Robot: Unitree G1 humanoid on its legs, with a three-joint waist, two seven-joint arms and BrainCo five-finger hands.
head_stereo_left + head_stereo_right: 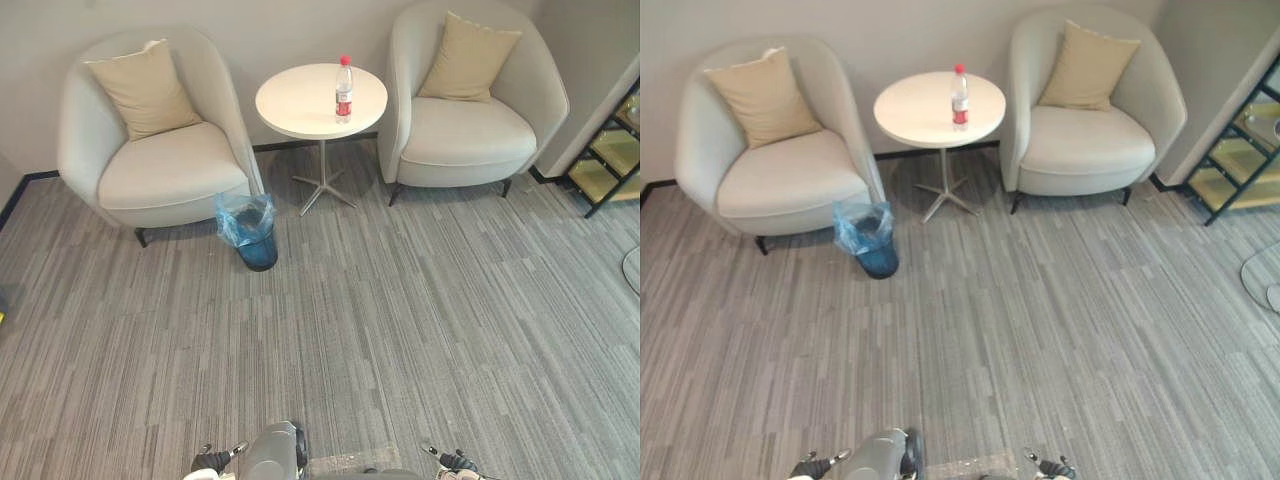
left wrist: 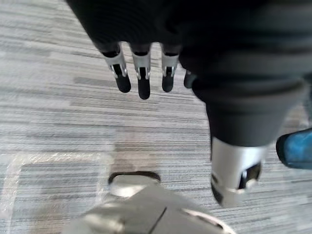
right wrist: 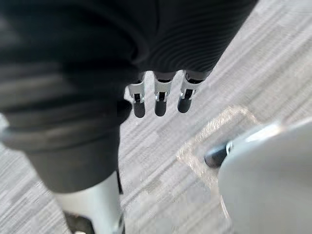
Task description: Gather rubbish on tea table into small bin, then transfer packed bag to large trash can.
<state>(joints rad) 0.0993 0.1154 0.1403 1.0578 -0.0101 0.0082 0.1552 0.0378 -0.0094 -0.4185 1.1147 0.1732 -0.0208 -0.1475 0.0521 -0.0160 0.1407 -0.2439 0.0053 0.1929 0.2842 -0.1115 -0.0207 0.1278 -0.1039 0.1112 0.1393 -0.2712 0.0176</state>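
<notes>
A clear plastic bottle [image 1: 343, 90] with a red cap and red label stands upright on the round white tea table [image 1: 295, 105] between two armchairs. The small dark bin [image 1: 251, 238], lined with a blue bag, sits on the carpet in front of the left chair, left of the table's leg. My left hand [image 2: 141, 73] hangs low over the carpet with straight fingers and nothing in it. My right hand [image 3: 158, 95] hangs the same way, holding nothing. Both hands are far from the table, at the near edge of the eye views.
Two pale armchairs [image 1: 160, 165] [image 1: 465, 130], each with a beige cushion, flank the table against the wall. A dark-framed shelf [image 1: 610, 150] stands at the far right. Grey striped carpet lies between me and the table.
</notes>
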